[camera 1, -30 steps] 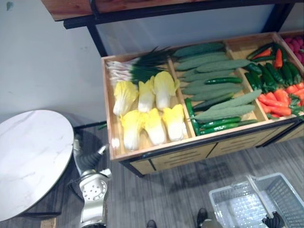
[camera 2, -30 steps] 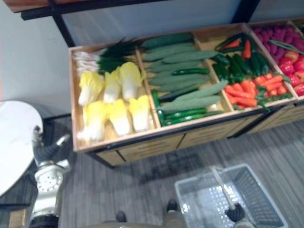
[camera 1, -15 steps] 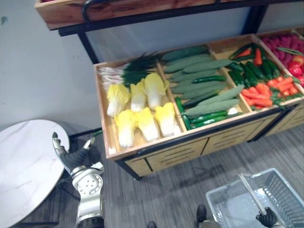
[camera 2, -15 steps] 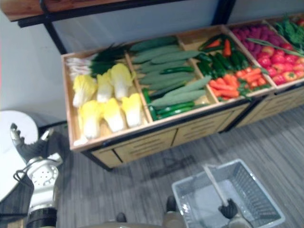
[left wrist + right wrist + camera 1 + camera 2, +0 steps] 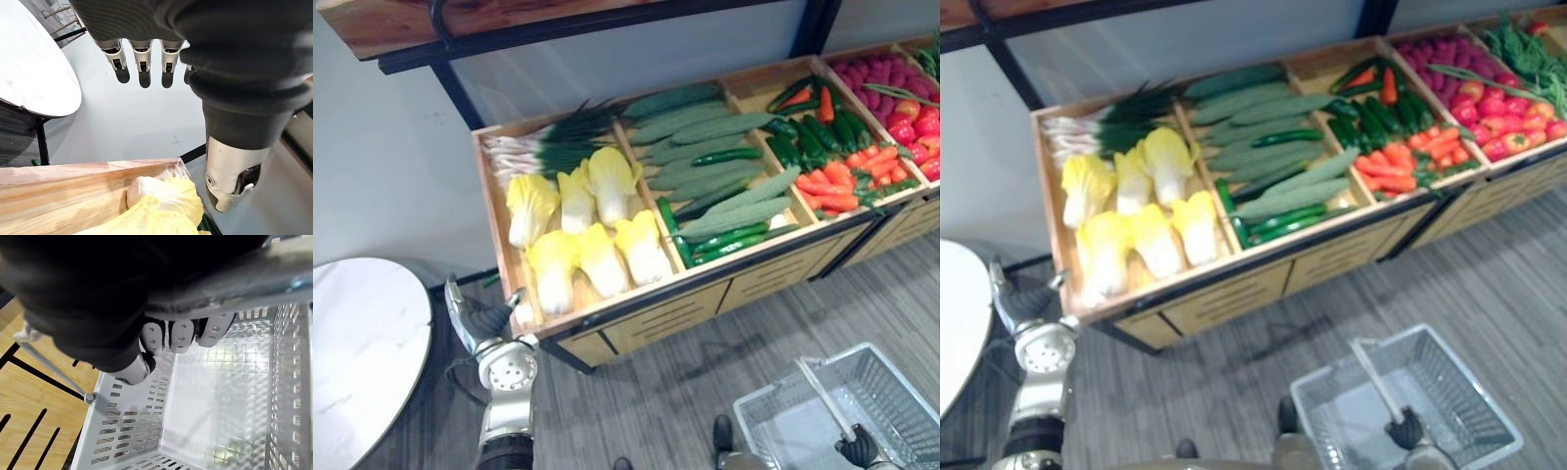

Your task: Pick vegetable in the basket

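Well, from where I stand the biggest thing is the wooden produce stand [image 5: 656,315], its sloped tray split into bins. The leftmost bin holds napa cabbages [image 5: 582,220] with scallions [image 5: 543,149] behind them, the next holds long cucumbers [image 5: 710,162], and then come peppers and carrots [image 5: 827,166]. Off to the robot's left sits a round white table [image 5: 362,362]. Down at its right side hangs a pale mesh basket [image 5: 901,392], with nothing in it that I can see. The right hand [image 5: 859,448] has its fingers [image 5: 180,335] curled tight around the basket's handle [image 5: 822,397], carrying it. The left hand [image 5: 480,318] hovers just beside the stand's front left corner, fingers [image 5: 143,63] straight and thumb held apart, with nothing in it. Its wrist view looks over the wooden rim at the nearest cabbage [image 5: 166,205], which is near but not touching. So no vegetable is picked yet, and all of them lie in the stand, well apart from the basket. I'd judge a cabbage the likely target. It looks bulky but fairly light, with a firm pale stem end and soft, crinkled yellow leaves that would probably tear under a pinch. The hand would likely do best wrapped around the thick middle toward the stem end, fingers over and thumb under. The leafy tip would give way, and the smooth ribs could slip.
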### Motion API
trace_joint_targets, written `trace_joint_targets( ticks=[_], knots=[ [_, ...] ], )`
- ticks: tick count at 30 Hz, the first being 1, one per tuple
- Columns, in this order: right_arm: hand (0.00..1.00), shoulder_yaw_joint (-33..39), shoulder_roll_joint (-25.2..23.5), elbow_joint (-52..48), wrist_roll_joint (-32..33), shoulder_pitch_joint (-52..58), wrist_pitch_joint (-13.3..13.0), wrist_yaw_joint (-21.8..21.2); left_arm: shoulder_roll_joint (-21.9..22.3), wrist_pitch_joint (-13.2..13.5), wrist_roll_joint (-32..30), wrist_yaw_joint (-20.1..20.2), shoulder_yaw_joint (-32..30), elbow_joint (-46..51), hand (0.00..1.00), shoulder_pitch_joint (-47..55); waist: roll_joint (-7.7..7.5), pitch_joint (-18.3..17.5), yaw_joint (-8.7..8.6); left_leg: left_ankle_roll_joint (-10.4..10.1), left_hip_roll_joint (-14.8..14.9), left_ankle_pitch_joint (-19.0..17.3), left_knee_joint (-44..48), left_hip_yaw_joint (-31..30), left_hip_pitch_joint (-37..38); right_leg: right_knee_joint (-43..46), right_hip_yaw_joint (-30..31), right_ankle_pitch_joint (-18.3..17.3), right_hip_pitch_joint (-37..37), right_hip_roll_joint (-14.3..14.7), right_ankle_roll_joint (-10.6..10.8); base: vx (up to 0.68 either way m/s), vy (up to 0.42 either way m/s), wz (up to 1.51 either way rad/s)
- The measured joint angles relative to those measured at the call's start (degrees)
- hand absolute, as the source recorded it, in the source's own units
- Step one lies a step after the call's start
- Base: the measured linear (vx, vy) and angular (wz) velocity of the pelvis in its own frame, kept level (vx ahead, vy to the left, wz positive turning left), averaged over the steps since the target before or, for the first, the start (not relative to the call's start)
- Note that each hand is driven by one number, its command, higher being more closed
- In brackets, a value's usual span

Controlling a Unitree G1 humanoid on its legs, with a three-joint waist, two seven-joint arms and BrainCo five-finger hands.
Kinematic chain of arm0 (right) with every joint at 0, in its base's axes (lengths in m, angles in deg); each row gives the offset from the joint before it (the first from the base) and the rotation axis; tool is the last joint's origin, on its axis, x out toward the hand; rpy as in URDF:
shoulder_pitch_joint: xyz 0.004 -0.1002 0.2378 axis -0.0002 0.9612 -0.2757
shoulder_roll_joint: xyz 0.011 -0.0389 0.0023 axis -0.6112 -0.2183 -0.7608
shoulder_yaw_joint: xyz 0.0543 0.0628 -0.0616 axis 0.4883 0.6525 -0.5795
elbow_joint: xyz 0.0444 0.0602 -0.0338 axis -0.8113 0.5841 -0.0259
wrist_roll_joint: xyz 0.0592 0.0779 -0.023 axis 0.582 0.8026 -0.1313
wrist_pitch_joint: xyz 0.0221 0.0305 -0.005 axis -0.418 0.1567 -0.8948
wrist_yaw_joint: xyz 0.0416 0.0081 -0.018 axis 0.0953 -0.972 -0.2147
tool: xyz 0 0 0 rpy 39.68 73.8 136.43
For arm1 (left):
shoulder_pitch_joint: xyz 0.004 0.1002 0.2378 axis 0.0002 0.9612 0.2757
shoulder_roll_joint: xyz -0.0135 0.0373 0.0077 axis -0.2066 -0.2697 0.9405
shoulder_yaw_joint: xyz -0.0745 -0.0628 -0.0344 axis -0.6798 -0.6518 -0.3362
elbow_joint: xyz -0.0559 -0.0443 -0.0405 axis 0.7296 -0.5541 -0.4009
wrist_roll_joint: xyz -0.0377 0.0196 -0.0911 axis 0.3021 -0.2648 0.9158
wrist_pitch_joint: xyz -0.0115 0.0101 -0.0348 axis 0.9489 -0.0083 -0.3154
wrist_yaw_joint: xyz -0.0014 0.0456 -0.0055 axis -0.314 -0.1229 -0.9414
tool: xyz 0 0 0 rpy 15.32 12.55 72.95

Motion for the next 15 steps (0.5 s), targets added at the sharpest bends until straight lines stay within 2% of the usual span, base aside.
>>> trace_joint_targets(
  ticks=[2, 7, 11, 15],
  knots=[
    [1.0, -0.5, 0.0, -0.3, -1.1, -0.1, -0.1, 0.1, -0.2, -0.6, -0.1, -0.3, 0.0, -0.3, 0.0, -0.1, -0.16, 0.0, -0.21, 0.0, -0.1, 0.0, 0.1, 0.0, 0.0, 0.0, 0.1, 0.0, 0.0, -0.1, 0.0, 0.0, 0.0, -0.02],
    [1.0, -1.4, 0.1, -0.5, -1.5, -0.5, -1.2, 0.9, -0.4, -1.9, -6.3, -0.4, 0.3, -4.2, 0.0, -0.2, -0.34, 0.1, -1.01, 0.0, 0.2, -0.5, 0.2, 0.2, -0.4, 0.9, 0.6, -0.1, -1.0, 0.1, -0.1, -0.06, -0.025, -0.05],
    [1.0, -1.7, 0.1, -0.4, -1.4, -1.2, -1.3, 1.5, -1.4, -3.9, -6.8, -0.4, 0.9, -8.8, 0.0, -1.4, -0.83, 0.4, -1.16, -0.1, 0.2, -0.5, 0.7, 1.3, -1.5, 1.9, 1.8, -0.3, -3.2, 0.1, -0.4, -0.08, -0.034, -0.15],
    [1.0, -1.7, 0.1, -0.4, -1.4, -1.2, -1.3, 2.2, -1.4, -4.3, -7.9, -0.6, 1.2, -9.5, 0.0, -2.0, -0.9, 0.4, -1.24, -0.2, 0.3, -0.5, 0.6, 1.5, -1.6, 1.9, 2.1, -0.3, -3.5, 0.2, -0.4, -0.03, -0.028, -0.04]
  ],
)
